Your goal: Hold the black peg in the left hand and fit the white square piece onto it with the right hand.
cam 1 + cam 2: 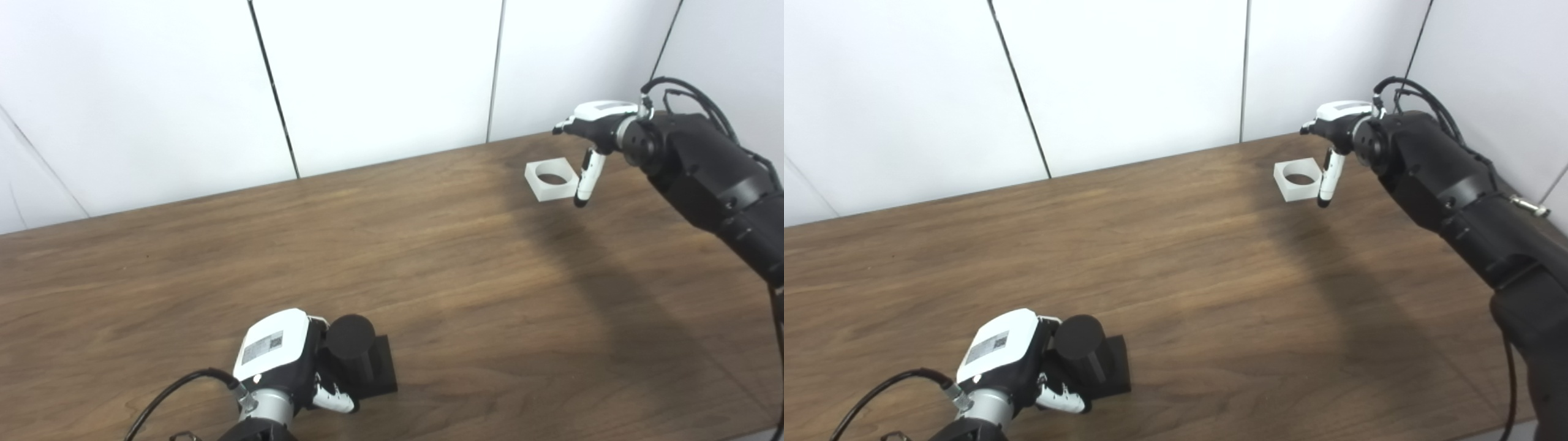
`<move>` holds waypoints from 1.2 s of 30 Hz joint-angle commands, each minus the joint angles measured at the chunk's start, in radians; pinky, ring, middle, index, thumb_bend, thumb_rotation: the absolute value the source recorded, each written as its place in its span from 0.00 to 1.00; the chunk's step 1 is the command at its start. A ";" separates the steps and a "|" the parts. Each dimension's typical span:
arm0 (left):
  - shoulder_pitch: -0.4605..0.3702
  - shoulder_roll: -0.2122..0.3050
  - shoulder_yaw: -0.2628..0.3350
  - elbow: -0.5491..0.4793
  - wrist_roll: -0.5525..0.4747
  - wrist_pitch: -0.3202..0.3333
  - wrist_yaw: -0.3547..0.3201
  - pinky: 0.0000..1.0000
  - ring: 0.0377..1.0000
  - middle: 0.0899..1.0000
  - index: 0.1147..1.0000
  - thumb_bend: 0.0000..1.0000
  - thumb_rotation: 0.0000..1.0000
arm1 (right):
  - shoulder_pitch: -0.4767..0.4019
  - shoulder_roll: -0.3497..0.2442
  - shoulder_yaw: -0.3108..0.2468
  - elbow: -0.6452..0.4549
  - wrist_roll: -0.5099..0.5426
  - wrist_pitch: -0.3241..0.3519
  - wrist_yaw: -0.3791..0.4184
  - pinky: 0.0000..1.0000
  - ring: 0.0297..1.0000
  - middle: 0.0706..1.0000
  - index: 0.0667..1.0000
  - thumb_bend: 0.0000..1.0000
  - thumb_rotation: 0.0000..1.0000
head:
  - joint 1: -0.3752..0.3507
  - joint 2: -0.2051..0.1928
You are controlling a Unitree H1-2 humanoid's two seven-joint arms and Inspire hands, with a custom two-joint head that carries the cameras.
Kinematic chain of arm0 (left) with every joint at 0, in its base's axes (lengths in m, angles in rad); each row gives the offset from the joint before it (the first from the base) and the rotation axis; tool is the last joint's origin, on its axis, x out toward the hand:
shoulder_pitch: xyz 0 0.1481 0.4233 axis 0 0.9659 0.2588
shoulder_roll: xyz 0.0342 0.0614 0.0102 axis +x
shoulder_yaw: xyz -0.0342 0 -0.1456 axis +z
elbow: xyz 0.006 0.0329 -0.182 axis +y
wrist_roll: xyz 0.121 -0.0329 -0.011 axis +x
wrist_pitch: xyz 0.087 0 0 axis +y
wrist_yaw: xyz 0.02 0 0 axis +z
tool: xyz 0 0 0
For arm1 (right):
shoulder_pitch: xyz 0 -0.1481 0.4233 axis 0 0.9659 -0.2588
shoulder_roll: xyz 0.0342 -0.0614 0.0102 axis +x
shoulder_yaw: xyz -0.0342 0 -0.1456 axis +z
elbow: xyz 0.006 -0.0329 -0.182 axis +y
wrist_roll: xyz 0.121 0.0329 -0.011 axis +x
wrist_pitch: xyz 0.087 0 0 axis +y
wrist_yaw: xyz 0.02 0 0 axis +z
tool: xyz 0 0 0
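The black peg (352,346), a round post on a flat square base, stands on the table near the front left. My left hand (288,361) is shut around the post from its left side. The white square piece (552,178) with a round hole lies flat on the table at the far right, also shown in the right eye view (1300,179). My right hand (591,138) hovers just right of and above it, fingers apart, one finger pointing down beside its right edge. It holds nothing.
The brown wooden table (429,263) runs to white wall panels at the back. Its front edge shows at the lower right. The right arm (716,184) reaches in from the right side.
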 commanded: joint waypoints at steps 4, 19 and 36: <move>0.040 -0.031 -0.014 0.047 -0.001 -0.010 -0.041 0.91 0.85 0.77 0.42 0.52 0.06 | -0.064 0.007 0.007 0.011 -0.040 -0.034 -0.005 1.00 1.00 1.00 0.95 1.00 0.21 | 0.000 0.004; 0.047 -0.041 -0.009 0.037 0.000 0.000 -0.043 0.91 0.85 0.75 0.42 0.52 0.06 | -0.069 0.049 -0.015 0.116 -0.033 -0.062 -0.041 1.00 1.00 0.99 0.95 0.99 0.21 | 0.012 0.004; 0.053 -0.051 -0.016 0.033 0.018 0.003 -0.051 0.91 0.83 0.74 0.42 0.52 0.06 | -0.124 0.064 0.004 0.235 -0.035 -0.107 -0.068 0.99 1.00 0.97 0.86 0.94 0.24 | 0.018 0.008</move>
